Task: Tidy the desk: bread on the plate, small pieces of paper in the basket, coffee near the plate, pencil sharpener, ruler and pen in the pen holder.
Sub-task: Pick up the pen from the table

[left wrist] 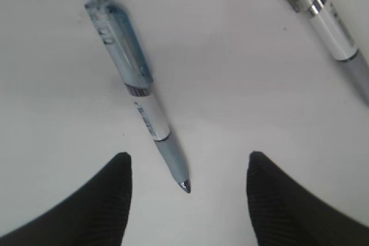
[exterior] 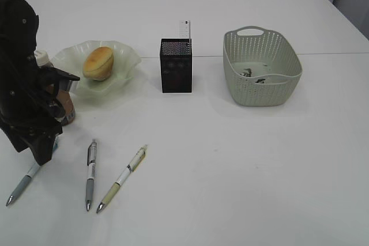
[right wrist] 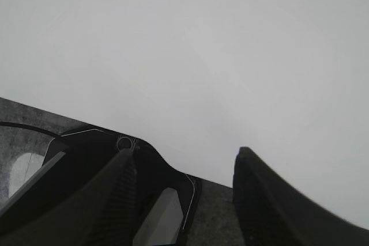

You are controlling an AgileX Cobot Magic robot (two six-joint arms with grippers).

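My left gripper (left wrist: 188, 156) hangs open low over the desk (exterior: 230, 159), and the tip of a blue-barrelled pen (left wrist: 144, 105) lies between its fingers, untouched. This pen (exterior: 23, 184) lies at the front left, partly under the gripper (exterior: 43, 154). Two more pens (exterior: 90, 174) (exterior: 122, 178) lie to its right. The bread (exterior: 98, 62) rests on the plate (exterior: 131, 61). The coffee (exterior: 64, 103) stands by the plate, mostly hidden by my left arm. The ruler (exterior: 184, 29) sticks up from the pen holder (exterior: 175, 67). Pieces of paper (exterior: 248, 72) lie in the basket (exterior: 262, 90). The pencil sharpener is out of view. My right gripper (right wrist: 184, 152) is open and empty.
In the left wrist view a second pen (left wrist: 328, 18) crosses the top right corner. The right wrist view shows only bare white tabletop (right wrist: 202, 56) and the dark robot base (right wrist: 86, 159) at its edge.
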